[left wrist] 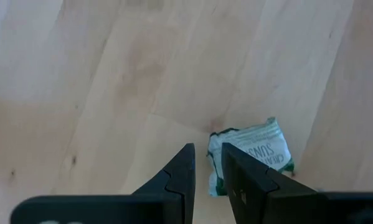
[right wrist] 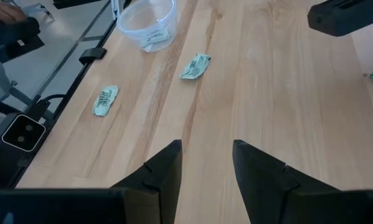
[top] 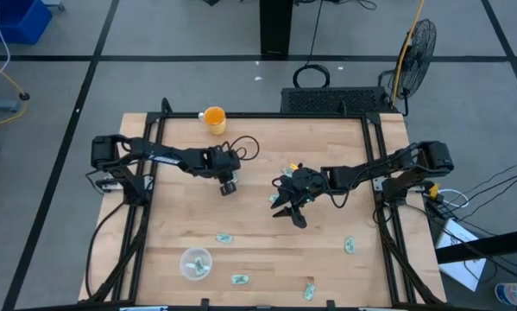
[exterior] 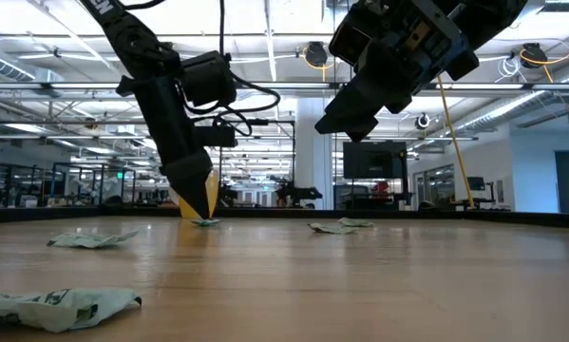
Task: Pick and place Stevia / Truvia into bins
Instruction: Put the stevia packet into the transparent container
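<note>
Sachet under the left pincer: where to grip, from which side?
The sachet lies flat on the table, crumpled, beside the nearly shut left pincer rather than between its fingers. Probably come straight down, opened wider, and pinch across its narrow width at mid-body.

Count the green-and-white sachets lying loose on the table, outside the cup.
7: one under the left gripper, one above the cup, one right of it, one at the near edge, one far right, two by the right gripper. Others may be hidden.
</note>
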Robot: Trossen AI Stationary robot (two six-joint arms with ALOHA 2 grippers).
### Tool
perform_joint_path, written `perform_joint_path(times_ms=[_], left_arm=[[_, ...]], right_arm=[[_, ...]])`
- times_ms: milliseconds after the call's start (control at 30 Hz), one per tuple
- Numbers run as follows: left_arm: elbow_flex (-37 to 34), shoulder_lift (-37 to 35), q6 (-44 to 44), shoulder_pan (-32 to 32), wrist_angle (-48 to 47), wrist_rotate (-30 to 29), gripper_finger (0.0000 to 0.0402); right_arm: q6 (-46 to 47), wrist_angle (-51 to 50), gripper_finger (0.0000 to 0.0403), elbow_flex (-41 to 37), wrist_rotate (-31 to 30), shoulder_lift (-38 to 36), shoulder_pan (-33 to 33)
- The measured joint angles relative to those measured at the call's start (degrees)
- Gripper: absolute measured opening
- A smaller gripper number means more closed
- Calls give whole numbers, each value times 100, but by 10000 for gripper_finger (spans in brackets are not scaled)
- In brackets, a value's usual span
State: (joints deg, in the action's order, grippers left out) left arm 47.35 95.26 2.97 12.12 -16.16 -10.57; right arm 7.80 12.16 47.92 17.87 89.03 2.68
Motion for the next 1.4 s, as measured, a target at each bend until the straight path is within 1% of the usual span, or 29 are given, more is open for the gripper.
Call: perform_joint_path(times_ms=[333, 433, 533, 667, 733, 1000, 1067, 1267, 1400], left_arm=[[0, 0, 15, -2, 5, 3, 85], [0, 0, -36, 29, 147, 11, 83], [0, 0, -95, 94, 335, 62, 60], [2, 0, -97, 179, 282, 254, 11], [2, 0, -99, 201, 179, 267, 8], [2, 0, -289, 201, 170, 262, 35], [2, 0, -312, 201, 167, 260, 50], [2, 0, -287, 183, 136, 264, 115], [2, -2, -293, 172, 129, 232, 139]], right_arm=[[-121, 2, 134, 0, 0, 0, -2], [-121, 1, 134, 0, -2, 0, -2], [-119, 2, 134, 0, 0, 0, -2], [-4, 0, 134, 0, 0, 0, 2], [74, 0, 134, 0, 0, 0, 2], [91, -4, 134, 0, 0, 0, 2], [91, -4, 134, 0, 0, 0, 4], [70, -4, 134, 0, 2, 0, 4], [41, -6, 134, 0, 2, 1, 4]])
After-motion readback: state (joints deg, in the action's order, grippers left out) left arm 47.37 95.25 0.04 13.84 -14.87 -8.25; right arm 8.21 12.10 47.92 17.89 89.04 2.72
